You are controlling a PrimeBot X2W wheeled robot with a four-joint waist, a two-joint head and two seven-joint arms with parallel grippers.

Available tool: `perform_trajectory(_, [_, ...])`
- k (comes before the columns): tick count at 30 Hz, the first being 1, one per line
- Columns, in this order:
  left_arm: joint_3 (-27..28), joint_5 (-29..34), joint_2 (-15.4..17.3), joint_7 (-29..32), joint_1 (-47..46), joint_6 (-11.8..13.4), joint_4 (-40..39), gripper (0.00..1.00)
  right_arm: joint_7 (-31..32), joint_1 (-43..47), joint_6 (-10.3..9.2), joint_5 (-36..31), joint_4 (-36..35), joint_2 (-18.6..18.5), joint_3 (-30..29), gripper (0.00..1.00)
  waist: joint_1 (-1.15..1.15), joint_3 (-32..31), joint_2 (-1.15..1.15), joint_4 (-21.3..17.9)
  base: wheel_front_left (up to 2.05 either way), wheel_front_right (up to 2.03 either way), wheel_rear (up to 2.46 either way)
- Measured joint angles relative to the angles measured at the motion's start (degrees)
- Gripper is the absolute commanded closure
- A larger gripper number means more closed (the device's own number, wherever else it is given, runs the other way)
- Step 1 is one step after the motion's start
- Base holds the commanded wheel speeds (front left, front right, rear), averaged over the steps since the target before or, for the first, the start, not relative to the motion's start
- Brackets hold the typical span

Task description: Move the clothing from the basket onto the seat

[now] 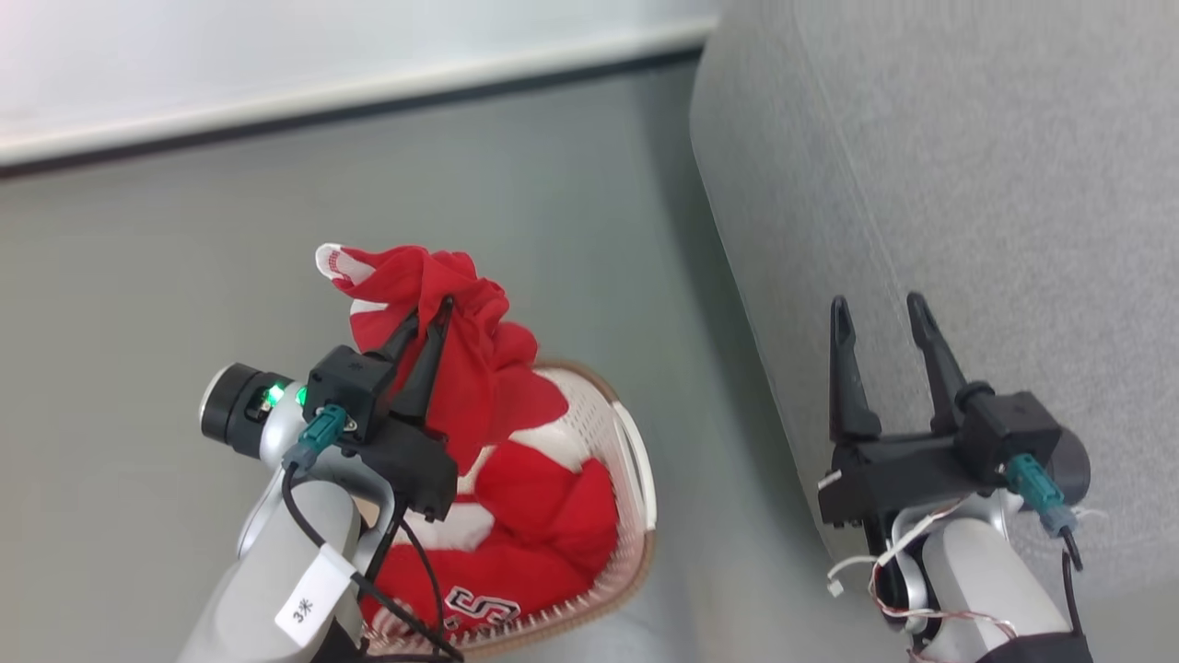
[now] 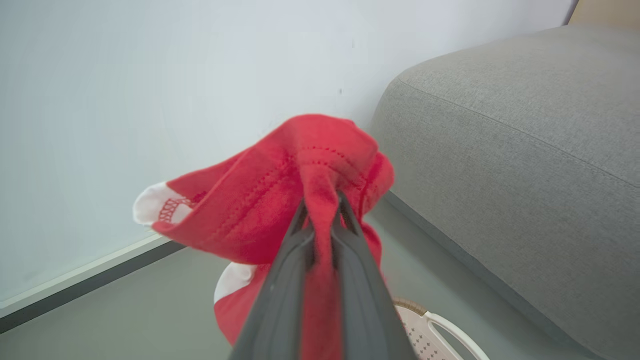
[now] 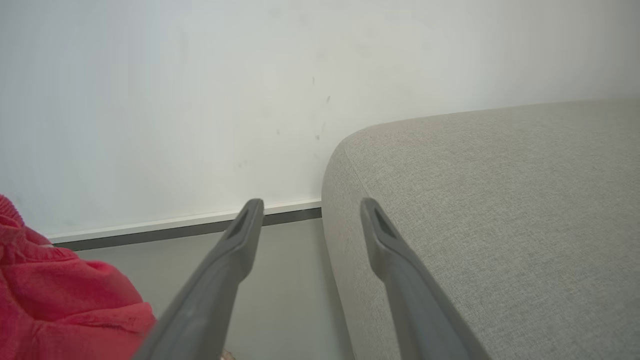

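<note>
The left claw (image 1: 433, 308) is pinched almost shut on a bunched fold of a red garment (image 1: 479, 368) and holds it up above the basket (image 1: 594, 414). The garment's lower end reaches down to the red-and-white clothing (image 1: 553, 506) heaped inside. The basket stands on the grey floor (image 1: 553, 184) beside the grey sofa (image 1: 967, 184). The right claw (image 1: 877, 304) gapes wide and empty over the sofa's edge.

tag (image 1: 311, 597) on left arm (image 1: 262, 552): "3米"; clothing (image 1: 543, 525): partial "s"
</note>
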Motion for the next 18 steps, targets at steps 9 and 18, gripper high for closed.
perform_trajectory(9, [-0.7, -1.9, -0.8, 0.0, 1.4, -0.5, -1.1, 1.00, 0.0, 4.2, 0.66, 0.0, 2.5, -0.2, -0.3, 0.00, 0.00, -7.9, 0.00, 2.0, 0.00, 0.00, 0.00])
perform_trajectory(18, [-1.9, -2.9, -1.9, 0.1, 2.3, -0.5, -1.1, 1.00, 0.0, 7.8, 2.22, 0.0, 4.6, -1.0, 0.1, 0.00, 0.00, -15.8, 0.00, 3.2, 0.00, 0.00, 0.00])
